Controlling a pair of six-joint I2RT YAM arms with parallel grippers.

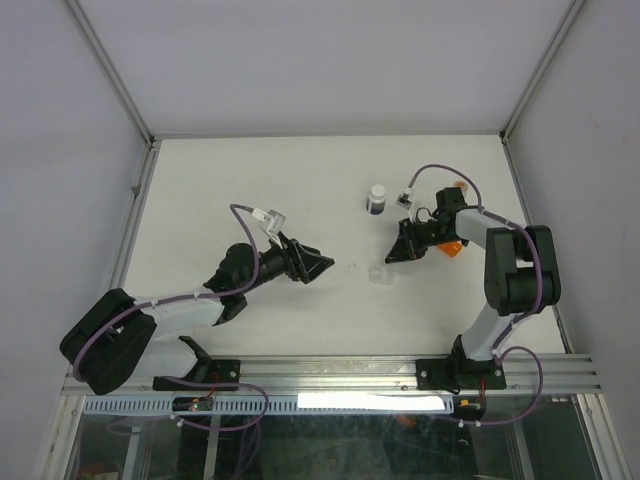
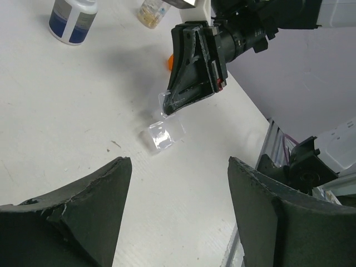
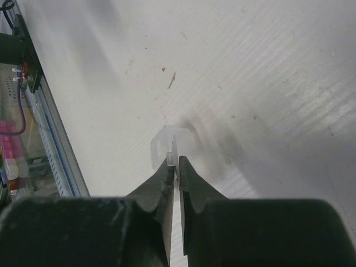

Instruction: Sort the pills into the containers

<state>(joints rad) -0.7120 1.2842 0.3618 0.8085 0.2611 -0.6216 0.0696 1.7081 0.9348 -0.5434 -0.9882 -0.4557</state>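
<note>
From my remote station, my right claw (image 3: 177, 161) is pinched on a clear tab (image 3: 167, 143) just beside the box (image 2: 161, 136) on the table (image 1: 250, 180), my left claw (image 2: 178, 164) is spread wide nearby, and the vial (image 2: 151, 12) stands beyond near a bottle (image 2: 72, 19).

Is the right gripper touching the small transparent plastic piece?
Touching. The right wrist view shows the right gripper shut on the transparent plastic piece, pinching its edge.
</note>
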